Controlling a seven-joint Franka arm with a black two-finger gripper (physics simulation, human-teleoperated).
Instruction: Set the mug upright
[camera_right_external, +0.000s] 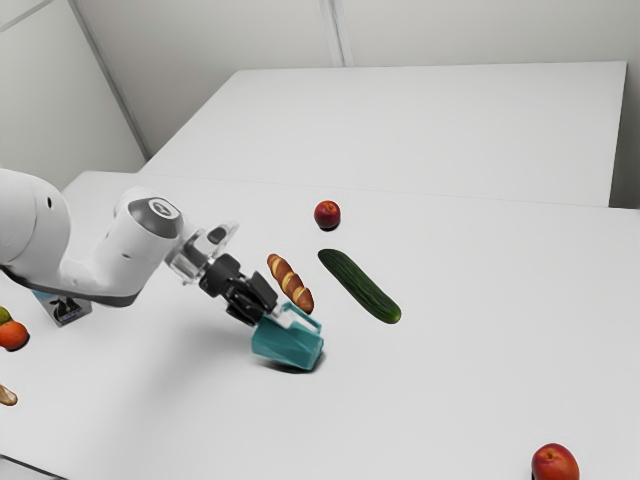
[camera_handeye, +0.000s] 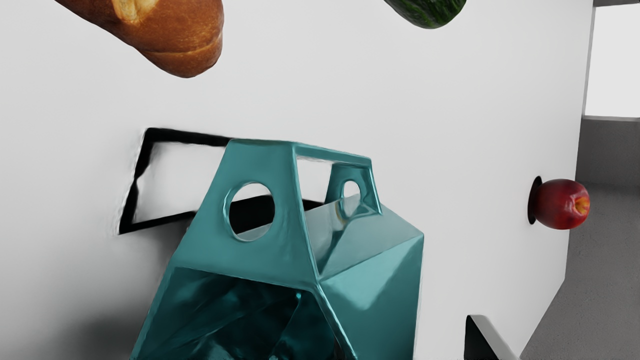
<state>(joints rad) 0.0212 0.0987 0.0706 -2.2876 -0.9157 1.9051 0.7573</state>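
Teal mug (camera_right_external: 287, 345), on its side, looks light, stiff and slick, best gripped by opposite walls, the spread pincer (camera_right_external: 264, 311) at its eleven o'clock in the exterior view.

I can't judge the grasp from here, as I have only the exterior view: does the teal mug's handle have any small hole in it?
Observer: Yes, the wrist view shows a round hole through a broad panel of the mug's handle.
Operator: And can you see inside the mug?
Observer: I can. Its dark hollow faces the hand's camera.
Operator: Is there any gap beside the gripper's fingers?
Observer: There is beside one. Bare table shows between that fingertip and the mug.
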